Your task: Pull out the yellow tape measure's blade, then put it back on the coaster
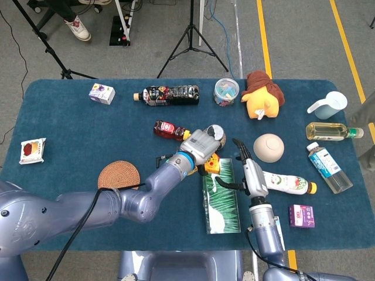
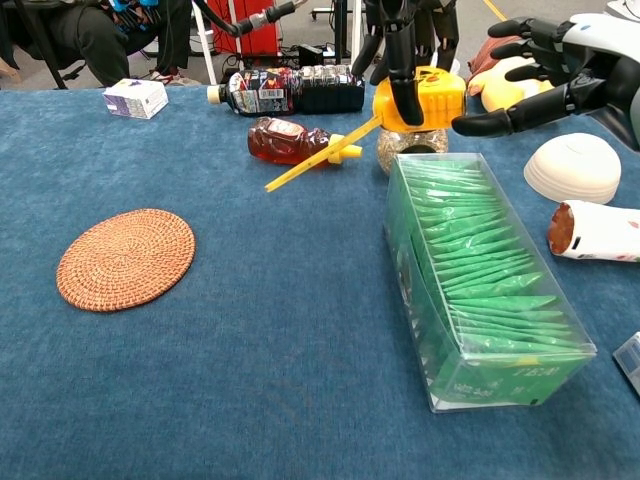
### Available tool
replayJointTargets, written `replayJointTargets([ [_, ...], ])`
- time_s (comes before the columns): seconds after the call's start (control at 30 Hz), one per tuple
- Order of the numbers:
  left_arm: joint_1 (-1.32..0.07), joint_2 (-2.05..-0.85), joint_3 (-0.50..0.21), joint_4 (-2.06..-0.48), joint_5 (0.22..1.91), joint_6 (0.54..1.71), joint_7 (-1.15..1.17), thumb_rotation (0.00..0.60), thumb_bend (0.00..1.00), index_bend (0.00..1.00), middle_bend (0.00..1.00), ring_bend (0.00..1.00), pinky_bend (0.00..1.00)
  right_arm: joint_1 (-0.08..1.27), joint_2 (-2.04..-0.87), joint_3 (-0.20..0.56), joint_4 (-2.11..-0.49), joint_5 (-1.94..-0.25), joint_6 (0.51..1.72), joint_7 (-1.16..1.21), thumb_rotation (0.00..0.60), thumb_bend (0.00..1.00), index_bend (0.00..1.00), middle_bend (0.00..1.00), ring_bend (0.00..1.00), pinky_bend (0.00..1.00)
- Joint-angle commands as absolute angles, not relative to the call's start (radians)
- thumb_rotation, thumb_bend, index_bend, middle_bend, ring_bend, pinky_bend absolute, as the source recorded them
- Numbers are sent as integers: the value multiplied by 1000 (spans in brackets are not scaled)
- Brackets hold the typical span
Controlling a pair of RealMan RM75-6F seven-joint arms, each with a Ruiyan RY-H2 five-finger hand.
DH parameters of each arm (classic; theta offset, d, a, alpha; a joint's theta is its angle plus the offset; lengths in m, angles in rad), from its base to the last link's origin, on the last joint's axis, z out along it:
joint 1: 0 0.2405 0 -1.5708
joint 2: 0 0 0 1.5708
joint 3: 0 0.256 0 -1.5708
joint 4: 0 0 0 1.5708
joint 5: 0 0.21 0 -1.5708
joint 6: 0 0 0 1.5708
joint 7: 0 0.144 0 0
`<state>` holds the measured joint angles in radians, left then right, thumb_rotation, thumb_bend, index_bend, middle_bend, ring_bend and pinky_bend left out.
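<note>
Tape measure [image 2: 420,98] held up by left hand [image 1: 199,144], blade [image 2: 320,153] out; right hand [image 2: 545,70] spread beside it. Blue surface [image 2: 250,340], grey floor [image 1: 293,41]. Clear box [image 2: 470,280] of green packets below; coaster [image 2: 125,258] well left.

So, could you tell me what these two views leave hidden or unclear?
- Tape measure: in the head view, mostly covered by the left hand.
- Left hand: chest view's top edge cuts it off.
- Bottle label: too small to read.
- Glass jar: partly behind the tape measure, chest view.
</note>
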<state>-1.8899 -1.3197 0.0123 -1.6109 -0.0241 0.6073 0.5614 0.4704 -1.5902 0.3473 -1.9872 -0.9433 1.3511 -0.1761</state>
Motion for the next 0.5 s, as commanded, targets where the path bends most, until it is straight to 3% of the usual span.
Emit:
replayJointTargets([
  [0.03, -1893, -1324, 14, -1609, -24, 609, 561, 589, 333, 595, 513, 528, 533, 472, -1592, 349, -1986, -938, 1351, -178, 579, 204, 0, 53, 73, 209],
  [0.5, -1908, -1342, 16, -1595, -38, 611, 554, 585, 334, 595, 513, 528, 536, 481, -1601, 358, -1982, -922, 1351, -186, 579, 204, 0, 52, 72, 210],
])
